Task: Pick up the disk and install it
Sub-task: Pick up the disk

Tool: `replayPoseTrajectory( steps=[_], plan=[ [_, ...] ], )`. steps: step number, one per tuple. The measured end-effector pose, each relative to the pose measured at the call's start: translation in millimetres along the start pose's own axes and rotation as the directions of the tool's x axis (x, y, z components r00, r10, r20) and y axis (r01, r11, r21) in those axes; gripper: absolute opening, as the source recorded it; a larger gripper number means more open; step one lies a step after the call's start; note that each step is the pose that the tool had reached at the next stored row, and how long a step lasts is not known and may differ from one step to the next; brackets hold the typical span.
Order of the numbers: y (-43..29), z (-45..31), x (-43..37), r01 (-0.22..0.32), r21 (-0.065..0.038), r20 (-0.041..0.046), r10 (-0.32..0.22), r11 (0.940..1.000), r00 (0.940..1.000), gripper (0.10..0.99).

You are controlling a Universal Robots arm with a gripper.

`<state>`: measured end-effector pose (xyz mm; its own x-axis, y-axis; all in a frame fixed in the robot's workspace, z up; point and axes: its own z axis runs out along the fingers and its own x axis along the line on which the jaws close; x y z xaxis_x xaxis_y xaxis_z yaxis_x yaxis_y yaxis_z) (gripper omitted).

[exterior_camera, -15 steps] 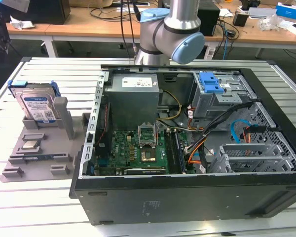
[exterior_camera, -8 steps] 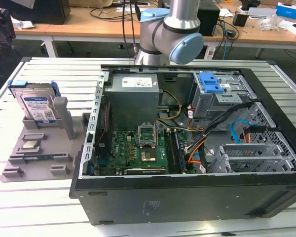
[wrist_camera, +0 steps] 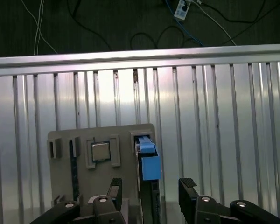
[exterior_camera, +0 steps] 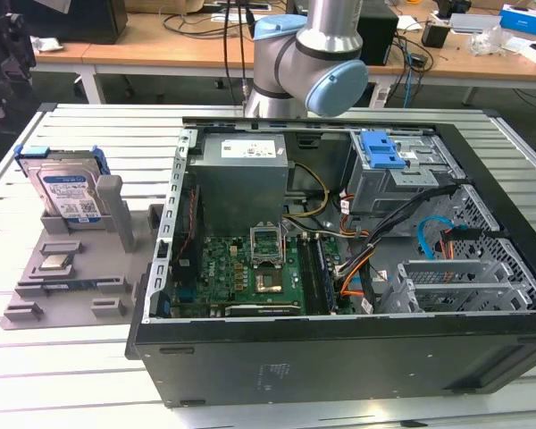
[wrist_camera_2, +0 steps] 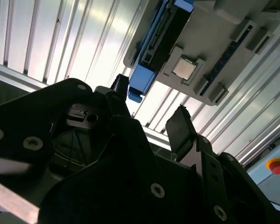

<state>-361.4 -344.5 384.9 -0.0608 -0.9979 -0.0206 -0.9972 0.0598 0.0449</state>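
- Disk stands upright in the grey holder, at nine o'clock of the computer case (exterior view).
- Gripper spread wide, gripping nothing, clear of the disk's blue frame.
- Processor chip at six o'clock of the disk.

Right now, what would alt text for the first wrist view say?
The open gripper hangs over the blue-framed disk, which stands on edge in a grey holder. A chip sits in the holder beside it, all on a slatted metal table.
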Motion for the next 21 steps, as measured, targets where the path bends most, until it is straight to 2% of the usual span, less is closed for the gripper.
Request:
replayPoseTrajectory(
  steps=[8,15,21],
  plan=[
    [-3.5,15.5,-0.1,0.000,0.000,-0.0008,0.000,1.0000,1.0000,0.600],
    [-4.7,22.9,0.0,0.000,0.000,-0.0008,0.000,1.0000,1.0000,0.600],
    [-5.9,32.2,0.1,0.000,0.000,-0.0012,0.000,1.0000,1.0000,0.600]
  ],
)
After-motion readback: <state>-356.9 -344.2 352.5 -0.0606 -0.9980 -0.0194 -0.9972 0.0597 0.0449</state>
